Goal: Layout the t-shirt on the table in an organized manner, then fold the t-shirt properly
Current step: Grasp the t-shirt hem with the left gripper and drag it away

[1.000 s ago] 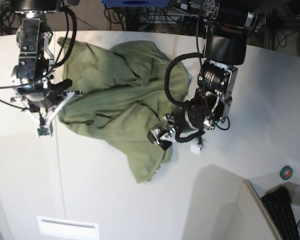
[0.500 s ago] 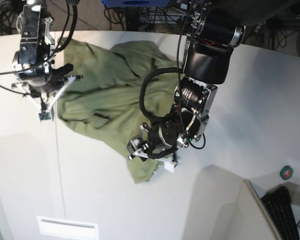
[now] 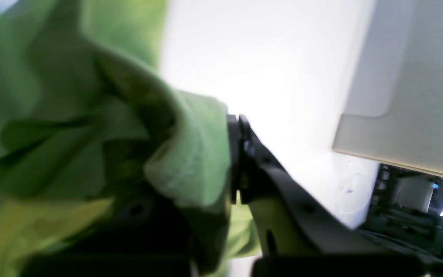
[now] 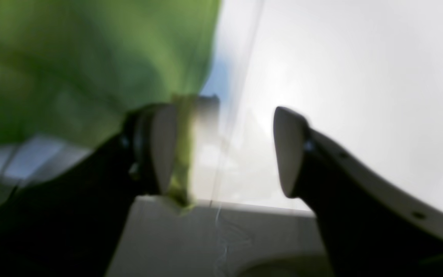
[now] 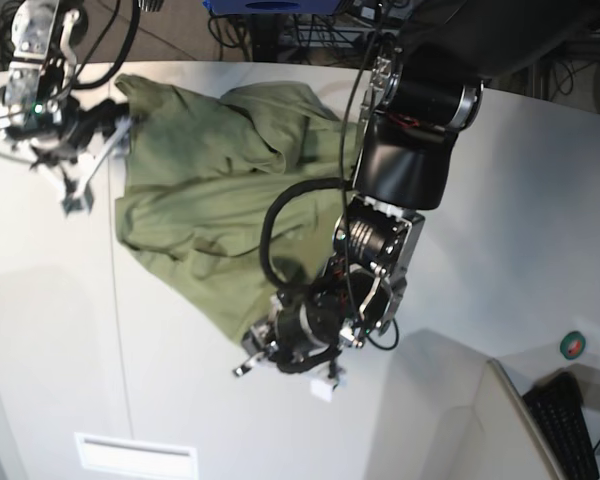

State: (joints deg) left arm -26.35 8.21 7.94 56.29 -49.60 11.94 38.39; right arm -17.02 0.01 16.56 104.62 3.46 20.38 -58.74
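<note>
The olive-green t-shirt lies crumpled on the off-white table, bunched in heavy folds from the far curved edge down toward the middle, its lowest corner drawn to a narrow point under the left arm. The left gripper is clenched on that lower corner: in the left wrist view a fold of the green cloth is wrapped over and pinched against the black fingers, with no gap between them. The right gripper stands released at the shirt's upper edge on the opposite side; in the right wrist view its two pale pads are well apart, the shirt fills the area beside one pad, and a scrap of green lies against that pad, though blur prevents telling whether it is only touching. A thin dark seam line runs across the tabletop beside the shirt. A small white rectangular label sits near the table's front edge, well apart from the cloth.
</note>
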